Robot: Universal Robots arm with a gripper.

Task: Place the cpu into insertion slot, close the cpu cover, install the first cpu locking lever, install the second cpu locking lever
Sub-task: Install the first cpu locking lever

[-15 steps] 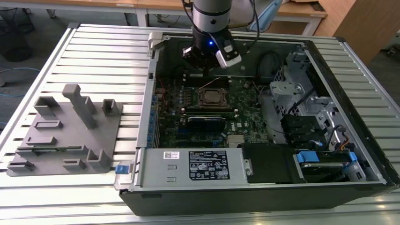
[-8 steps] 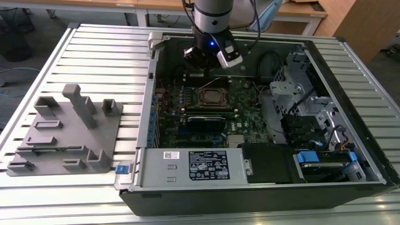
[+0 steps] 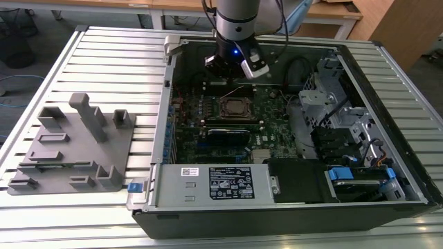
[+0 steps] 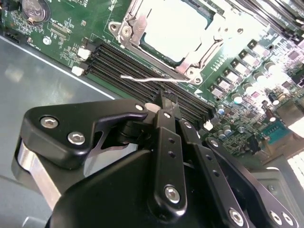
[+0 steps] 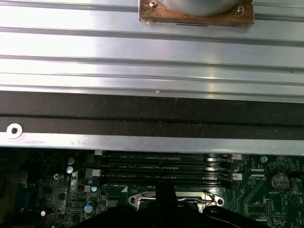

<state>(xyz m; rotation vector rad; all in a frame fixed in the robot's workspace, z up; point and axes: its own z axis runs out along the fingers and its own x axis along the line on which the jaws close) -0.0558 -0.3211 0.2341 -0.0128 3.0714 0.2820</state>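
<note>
Gripper (image 4: 167, 100) of black metal links hangs low over the green circuit board (image 4: 71, 28) inside the open black computer case (image 3: 277, 223). Its fingers are drawn together with nothing visibly between them. The tips lie close to a thin silvery wire locking lever (image 4: 142, 78), which stands out loose over the long black memory slots (image 4: 118, 59); contact cannot be judged. The dull silver-tan square cpu (image 4: 178, 28) sits in the square black-framed insertion slot (image 3: 225, 109). The thin silvery cpu cover (image 4: 134, 24) lies down around it.
</note>
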